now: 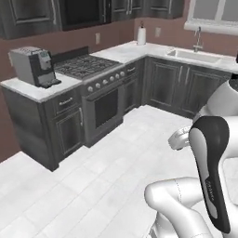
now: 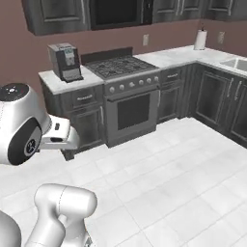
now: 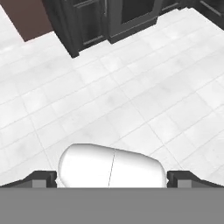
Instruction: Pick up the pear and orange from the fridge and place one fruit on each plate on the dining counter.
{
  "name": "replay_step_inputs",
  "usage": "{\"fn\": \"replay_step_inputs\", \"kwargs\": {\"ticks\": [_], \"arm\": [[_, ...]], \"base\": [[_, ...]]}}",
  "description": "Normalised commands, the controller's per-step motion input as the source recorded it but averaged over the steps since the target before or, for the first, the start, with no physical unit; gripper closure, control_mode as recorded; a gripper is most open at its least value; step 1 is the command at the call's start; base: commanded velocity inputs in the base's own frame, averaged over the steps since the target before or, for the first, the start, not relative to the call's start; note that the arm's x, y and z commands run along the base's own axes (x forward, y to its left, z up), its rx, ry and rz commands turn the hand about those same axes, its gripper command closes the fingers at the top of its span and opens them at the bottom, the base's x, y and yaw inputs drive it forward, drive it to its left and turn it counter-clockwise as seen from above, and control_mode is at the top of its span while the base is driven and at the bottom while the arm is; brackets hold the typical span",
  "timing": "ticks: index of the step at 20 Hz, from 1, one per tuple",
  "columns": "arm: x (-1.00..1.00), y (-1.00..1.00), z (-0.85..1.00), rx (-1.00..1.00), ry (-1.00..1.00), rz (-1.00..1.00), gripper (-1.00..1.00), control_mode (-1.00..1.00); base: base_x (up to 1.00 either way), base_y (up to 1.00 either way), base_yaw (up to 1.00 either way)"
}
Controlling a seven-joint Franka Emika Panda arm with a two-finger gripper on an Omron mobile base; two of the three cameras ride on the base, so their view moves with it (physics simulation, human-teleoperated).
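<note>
Risk of collision: gripper (image 3: 112, 180) at the bottom of the hand view hangs wide and empty over bare floor, with stove (image 2: 126, 67) and cabinets ahead, and no fridge, fruit or plates to be seen, so driving blind could clip them.

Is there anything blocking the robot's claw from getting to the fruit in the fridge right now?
That can't be judged here. The open, empty gripper points at bare white floor tiles; ahead are a stove and dark cabinets.

Claw (image 3: 112, 178) with tips spread wide apart, aimed down at white floor tiles (image 3: 131, 96)
</note>
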Motion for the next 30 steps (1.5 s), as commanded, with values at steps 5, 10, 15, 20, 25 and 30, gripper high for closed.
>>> {"fn": "replay_step_inputs", "kwargs": {"ticks": [5,10,15,20,25,30], "arm": [[0.00,0.00,0.00,0.00,0.00,0.00,-1.00,1.00],[0.00,0.00,0.00,0.00,0.00,0.00,-1.00,1.00],[0.00,0.00,0.00,0.00,0.00,0.00,-1.00,1.00],[0.00,0.00,0.00,0.00,0.00,0.00,-1.00,1.00],[0.00,0.00,0.00,0.00,0.00,0.00,-1.00,1.00],[0.00,0.00,0.00,0.00,0.00,0.00,-1.00,1.00]], "base": [[0.12,0.15,-0.94],[0.00,0.03,-0.98],[0.00,0.01,-0.99],[0.51,-0.26,-0.63],[1.00,-0.52,0.00],[1.00,-0.17,0.08]]}}
